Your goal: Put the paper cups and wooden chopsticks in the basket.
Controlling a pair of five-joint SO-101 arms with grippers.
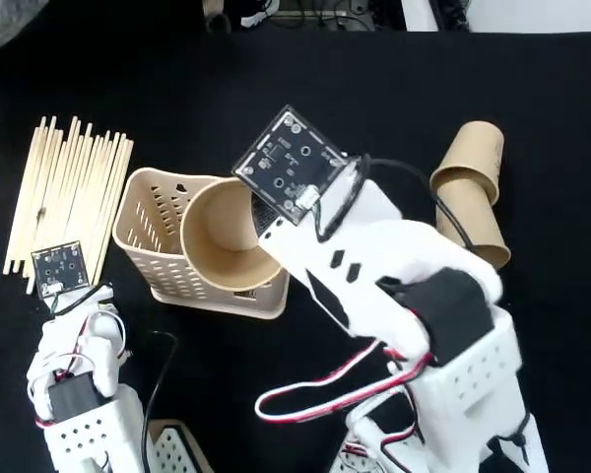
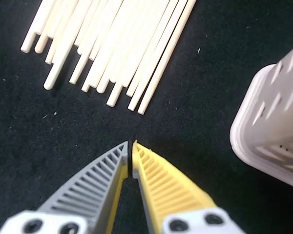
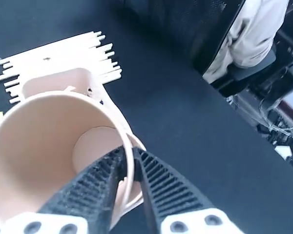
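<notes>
Right gripper (image 3: 132, 156), fingers clamped on the rim of a paper cup (image 1: 227, 236), holds it tilted above the basket (image 1: 167, 278). Left gripper (image 2: 132, 145), fingers together and empty, hangs near the chopsticks (image 1: 69, 187) lying beside the basket. Two other cups (image 1: 473, 197) lie together on the table, so most of the task appears to remain.

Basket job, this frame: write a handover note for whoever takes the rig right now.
Right gripper: jaws shut on the rim of a held cup, tilted over the basket.
Left gripper: jaws shut, empty, just short of the chopsticks, which lie on the table beside the basket.
Two spare cups lie on their sides at the right arm's outer side.
Done: nothing released into the basket that I can see.
Left: drop this cup, then spare cups and chopsticks.
</notes>
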